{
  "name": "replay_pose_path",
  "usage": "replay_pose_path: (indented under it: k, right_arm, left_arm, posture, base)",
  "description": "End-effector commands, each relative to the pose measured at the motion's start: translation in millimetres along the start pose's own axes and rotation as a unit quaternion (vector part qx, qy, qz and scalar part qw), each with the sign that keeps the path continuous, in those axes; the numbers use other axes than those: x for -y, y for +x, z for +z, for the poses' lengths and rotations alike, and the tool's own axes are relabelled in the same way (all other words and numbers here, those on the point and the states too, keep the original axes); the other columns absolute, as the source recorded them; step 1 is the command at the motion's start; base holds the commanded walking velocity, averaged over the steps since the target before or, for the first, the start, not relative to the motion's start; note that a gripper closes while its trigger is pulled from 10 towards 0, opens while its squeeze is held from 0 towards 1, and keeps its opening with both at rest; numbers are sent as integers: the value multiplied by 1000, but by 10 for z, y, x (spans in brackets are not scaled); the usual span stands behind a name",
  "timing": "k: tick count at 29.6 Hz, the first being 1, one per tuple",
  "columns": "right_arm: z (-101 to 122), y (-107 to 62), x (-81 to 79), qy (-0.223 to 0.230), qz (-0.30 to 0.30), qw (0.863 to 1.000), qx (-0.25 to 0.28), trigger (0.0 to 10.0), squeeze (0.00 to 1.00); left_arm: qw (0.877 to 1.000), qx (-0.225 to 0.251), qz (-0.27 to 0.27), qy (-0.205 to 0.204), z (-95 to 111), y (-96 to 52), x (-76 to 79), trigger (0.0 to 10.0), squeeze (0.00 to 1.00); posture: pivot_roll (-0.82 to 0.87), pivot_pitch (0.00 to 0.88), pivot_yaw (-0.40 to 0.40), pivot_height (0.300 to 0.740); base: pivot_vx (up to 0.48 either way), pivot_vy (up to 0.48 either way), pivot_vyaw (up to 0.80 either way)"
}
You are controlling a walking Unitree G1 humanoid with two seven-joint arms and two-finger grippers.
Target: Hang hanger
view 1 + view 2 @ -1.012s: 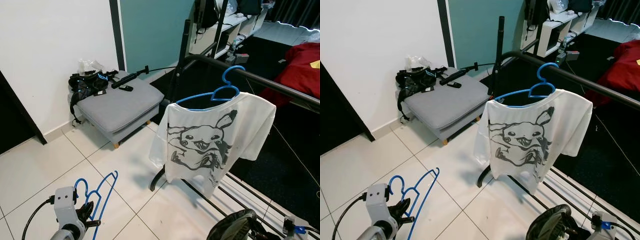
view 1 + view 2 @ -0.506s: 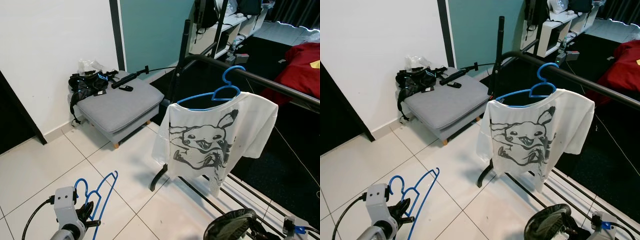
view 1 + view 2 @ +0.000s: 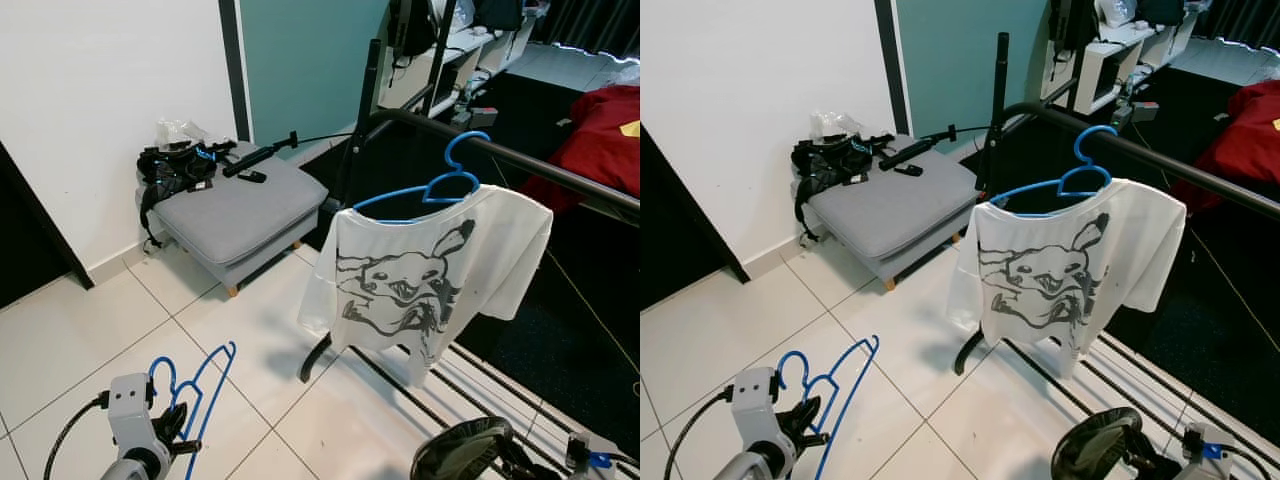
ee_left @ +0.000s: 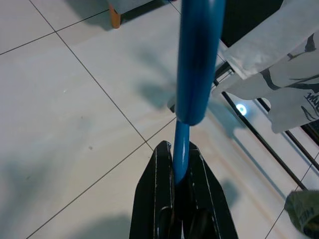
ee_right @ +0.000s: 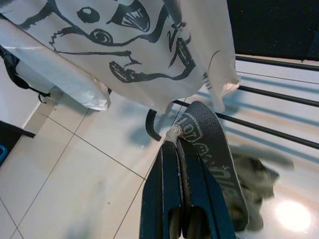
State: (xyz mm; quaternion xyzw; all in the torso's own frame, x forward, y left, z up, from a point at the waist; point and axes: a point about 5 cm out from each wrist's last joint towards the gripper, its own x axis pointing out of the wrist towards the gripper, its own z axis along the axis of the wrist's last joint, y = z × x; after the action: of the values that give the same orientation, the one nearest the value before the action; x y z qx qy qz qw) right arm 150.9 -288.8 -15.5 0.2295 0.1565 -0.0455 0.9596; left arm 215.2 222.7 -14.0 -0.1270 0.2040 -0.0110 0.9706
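Low at the left, my left gripper (image 4: 180, 167) is shut on the neck of an empty blue hanger (image 3: 203, 388), held just above the tiled floor. My right gripper (image 5: 175, 143) is shut on a dark grey-green garment (image 5: 212, 162) with a lettered waistband, low at the right (image 3: 462, 452). Ahead, a white T-shirt (image 3: 420, 275) with a black cartoon print hangs on a second blue hanger (image 3: 442, 184), hooked over the black rail (image 3: 545, 166) of a clothes rack. Both grippers are well below and short of the rail.
A grey padded stool (image 3: 236, 212) with a black strap bundle (image 3: 177, 166) and a black stick stands against the white wall. The rack's low black bars (image 3: 480, 375) run across the floor at the right. Red bedding (image 3: 603, 128) lies behind the rail.
The T-shirt sways on its hanger, its lower hem swinging out and back. Both grippers keep their hold and hardly move.
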Motion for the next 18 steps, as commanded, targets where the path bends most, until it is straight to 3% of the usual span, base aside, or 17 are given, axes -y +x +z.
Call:
replay_pose_path:
  k: [1,18]
  right_arm:
    - [-40,-25,-5,8,-1,1000,-5,10000,0]
    - [-32,-19,-5,8,-1,1000,-4,10000,0]
  left_arm:
    - [1000,-7,1,4,-26,-28,-19,10000,0]
    - [1000,-6,1,4,-16,-23,-17,10000,0]
  posture:
    - [44,93,-21,740]
    - [44,97,-21,740]
  base:
    - [0,0,0]
    - [0,0,0]
